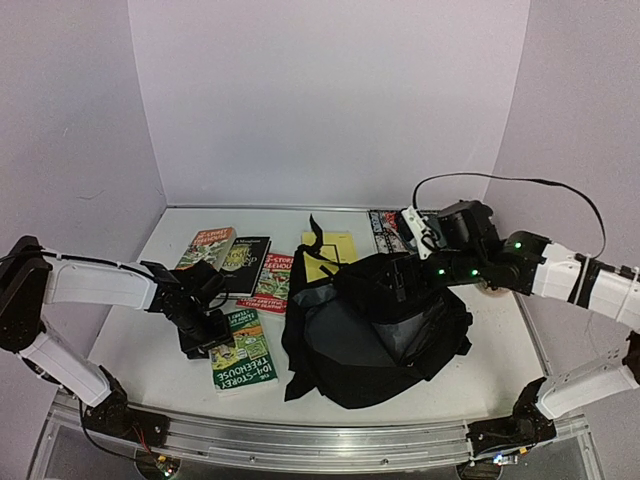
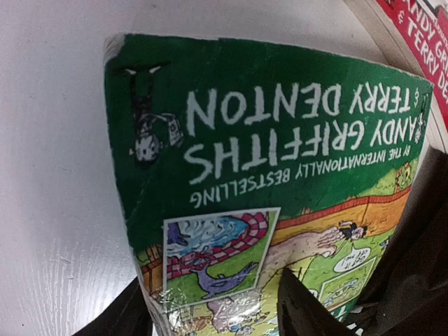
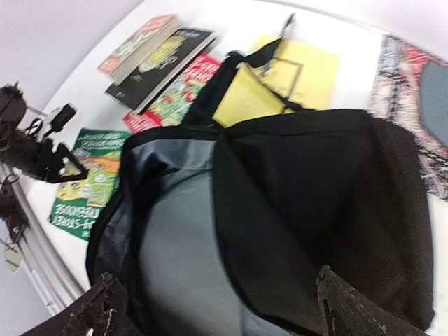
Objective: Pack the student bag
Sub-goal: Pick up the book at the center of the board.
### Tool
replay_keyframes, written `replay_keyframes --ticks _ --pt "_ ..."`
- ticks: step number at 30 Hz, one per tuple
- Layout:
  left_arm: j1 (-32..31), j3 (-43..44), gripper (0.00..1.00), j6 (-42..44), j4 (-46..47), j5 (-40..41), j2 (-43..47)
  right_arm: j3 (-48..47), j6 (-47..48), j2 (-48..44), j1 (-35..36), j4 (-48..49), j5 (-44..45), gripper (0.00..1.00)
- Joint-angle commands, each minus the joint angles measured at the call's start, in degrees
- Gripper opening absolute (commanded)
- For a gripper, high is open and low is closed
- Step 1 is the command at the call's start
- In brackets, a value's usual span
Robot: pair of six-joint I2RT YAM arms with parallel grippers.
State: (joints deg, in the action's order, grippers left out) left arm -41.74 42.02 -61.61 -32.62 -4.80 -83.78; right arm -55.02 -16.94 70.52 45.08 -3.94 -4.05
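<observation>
The black student bag [image 1: 375, 330] lies in the middle of the table with its mouth open towards the left, showing grey lining [image 3: 175, 231]. My right gripper [image 1: 398, 278] hovers at the bag's upper flap; in the right wrist view it [image 3: 217, 287] is open wide, with the black flap and the lining between the fingers. A green picture book [image 1: 242, 350] lies flat just left of the bag. My left gripper [image 1: 203, 333] is at the middle of that book's left edge. In the left wrist view it [image 2: 210, 311] is open and straddles the book's [image 2: 266, 140] left edge.
Behind the green book lie a thick paperback [image 1: 205, 246], a black book [image 1: 246, 262] and a red book [image 1: 270, 284]. A yellow book [image 1: 330, 252] lies under the bag's strap and loop. A red and black patterned placemat [image 1: 388, 230] lies at the back right.
</observation>
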Motion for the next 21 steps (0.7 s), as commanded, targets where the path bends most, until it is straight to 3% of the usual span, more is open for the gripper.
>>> replay_keyframes --ticks 1,9,21 --pt "-3.60 1.95 0.51 -1.79 4.02 -0.17 -2.92 -4.11 -1.55 6.14 7.32 3.41 -2.17 0.94" --pt "-6.30 2.72 0.13 -4.24 5.66 1.92 -0.65 -7.11 -0.69 16.43 16.57 10.70 -1.75 0.93" --pt "-8.43 2.88 0.00 -6.78 11.63 1.13 5.74 -7.06 17.33 26.10 25.54 16.55 2.26 0.93"
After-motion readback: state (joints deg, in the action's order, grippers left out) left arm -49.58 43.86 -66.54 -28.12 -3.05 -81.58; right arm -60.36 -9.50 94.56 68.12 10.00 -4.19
